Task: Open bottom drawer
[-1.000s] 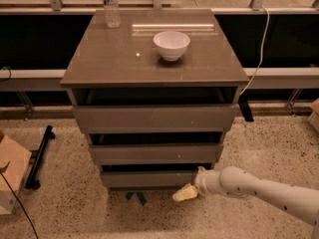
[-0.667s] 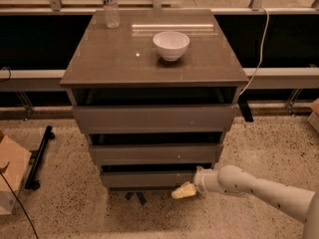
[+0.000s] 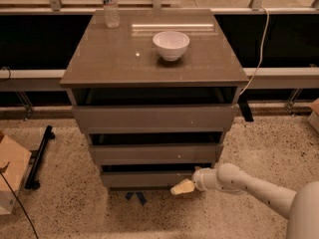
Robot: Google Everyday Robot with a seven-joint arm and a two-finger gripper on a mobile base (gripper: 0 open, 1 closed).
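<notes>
The bottom drawer is the lowest of three grey-brown drawer fronts on the cabinet, flat and without a handle. A dark gap runs along its top edge. My gripper comes in from the lower right on a white arm. Its pale yellowish fingertips sit at the lower right corner of the bottom drawer's front, touching or nearly touching it. The middle drawer and top drawer are above.
A white bowl and a plastic water bottle stand on the cabinet top. A cardboard box and a black bar lie on the speckled floor at left. A white cable hangs at right.
</notes>
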